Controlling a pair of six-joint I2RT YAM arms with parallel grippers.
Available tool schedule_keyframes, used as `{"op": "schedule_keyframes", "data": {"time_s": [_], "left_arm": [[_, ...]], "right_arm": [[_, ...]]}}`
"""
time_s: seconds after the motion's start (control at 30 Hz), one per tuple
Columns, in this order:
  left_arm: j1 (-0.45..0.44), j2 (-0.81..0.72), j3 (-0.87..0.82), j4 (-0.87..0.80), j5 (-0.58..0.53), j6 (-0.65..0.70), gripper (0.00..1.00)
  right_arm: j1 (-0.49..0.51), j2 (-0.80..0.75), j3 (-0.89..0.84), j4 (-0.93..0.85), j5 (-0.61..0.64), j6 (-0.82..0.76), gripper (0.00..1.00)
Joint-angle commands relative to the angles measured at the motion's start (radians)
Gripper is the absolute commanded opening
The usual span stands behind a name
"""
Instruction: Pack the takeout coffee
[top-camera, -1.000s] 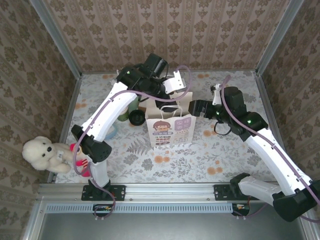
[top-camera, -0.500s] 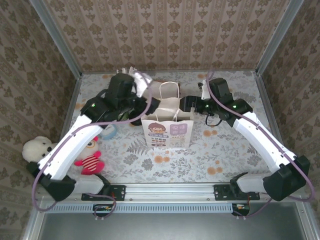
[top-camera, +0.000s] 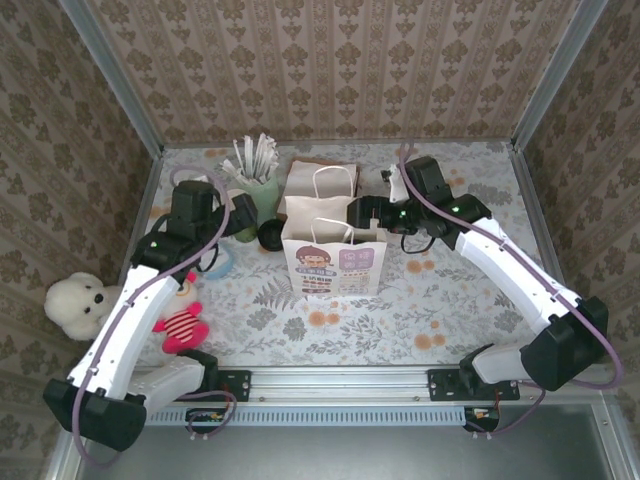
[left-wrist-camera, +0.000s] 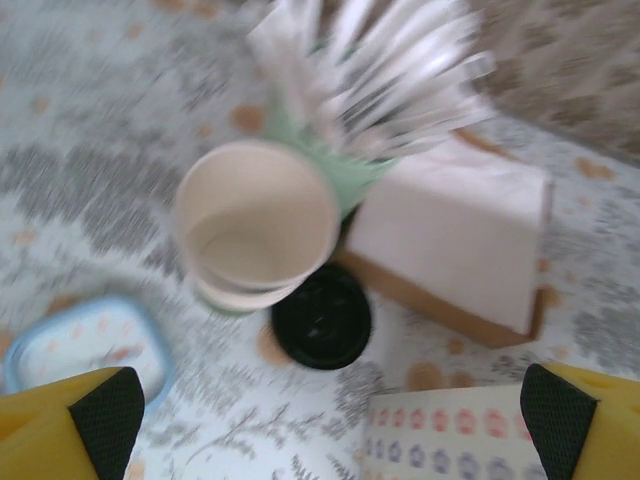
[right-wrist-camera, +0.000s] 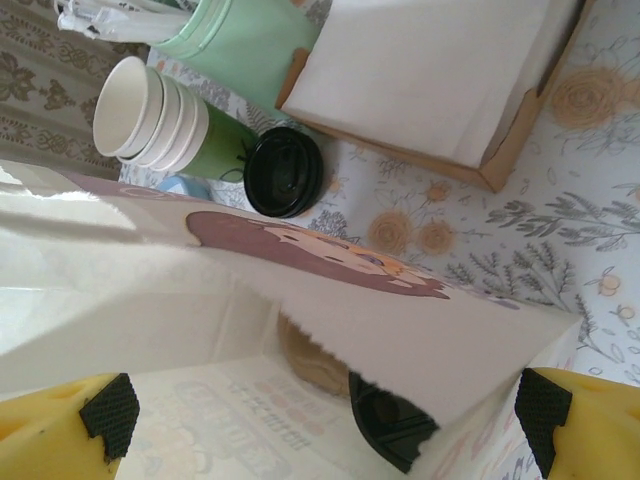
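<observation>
Black cup lids lie on the table just left of the white printed paper bag (top-camera: 335, 258), beside the stack of cream-rimmed cups (left-wrist-camera: 255, 220). My left gripper (top-camera: 228, 222) hovers open above and left of those lids, holding nothing (left-wrist-camera: 325, 415). At the bag's right rim my right gripper (top-camera: 362, 212) is open over the bag's mouth (right-wrist-camera: 325, 420), the bag's wall (right-wrist-camera: 400, 330) crossing between its fingers. Inside the bag lie a black rounded piece (right-wrist-camera: 390, 425) and a tan thing (right-wrist-camera: 310, 362), both half hidden by that wall.
A pale green cup of white-wrapped straws (top-camera: 255, 178) and a napkin box (top-camera: 325, 180) stand behind the bag. A small blue dish (left-wrist-camera: 90, 345) lies left of the cups. A white teddy bear (top-camera: 75, 305) and a red striped toy (top-camera: 182, 328) sit at the left edge.
My left arm has drawn back from above the bag to the left and its jaws have opened wide. My right gripper has closed in on the bag's right rim.
</observation>
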Motion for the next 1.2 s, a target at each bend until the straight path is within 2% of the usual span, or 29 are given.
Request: {"op": "schedule_keyframes", "data": {"time_s": [0.0,0.17,0.37,0.5,0.63,0.77,0.87,1.0,1.17], "left_arm": [[0.024,-0.012,-0.070,-0.046,0.008,-0.166,1.00],[0.034,0.010,-0.118,-0.066,0.017,-0.191,1.00],[0.037,0.012,-0.142,-0.040,0.060,-0.189,1.00],[0.044,-0.001,-0.143,-0.040,0.076,-0.192,1.00],[0.058,-0.010,-0.146,-0.030,0.138,-0.174,1.00],[0.083,-0.018,-0.148,-0.048,0.112,-0.173,1.00],[0.134,-0.020,-0.154,-0.030,0.154,-0.158,1.00],[0.165,-0.018,-0.136,-0.026,0.156,-0.129,1.00],[0.177,-0.021,-0.132,-0.042,0.150,-0.128,1.00]], "right_arm": [[0.017,0.018,0.018,0.000,0.001,0.037,1.00],[0.038,0.050,0.044,-0.011,-0.008,0.045,1.00],[0.082,0.059,0.043,0.037,-0.001,0.146,1.00],[0.128,0.074,0.046,0.088,0.032,0.212,1.00],[0.179,0.113,0.050,0.153,0.060,0.305,1.00],[0.234,0.164,0.068,0.217,0.126,0.366,1.00],[0.271,0.199,0.106,0.235,0.171,0.384,1.00],[0.287,0.220,0.119,0.286,0.181,0.398,1.00],[0.283,0.206,0.191,0.185,0.226,0.286,1.00]]}}
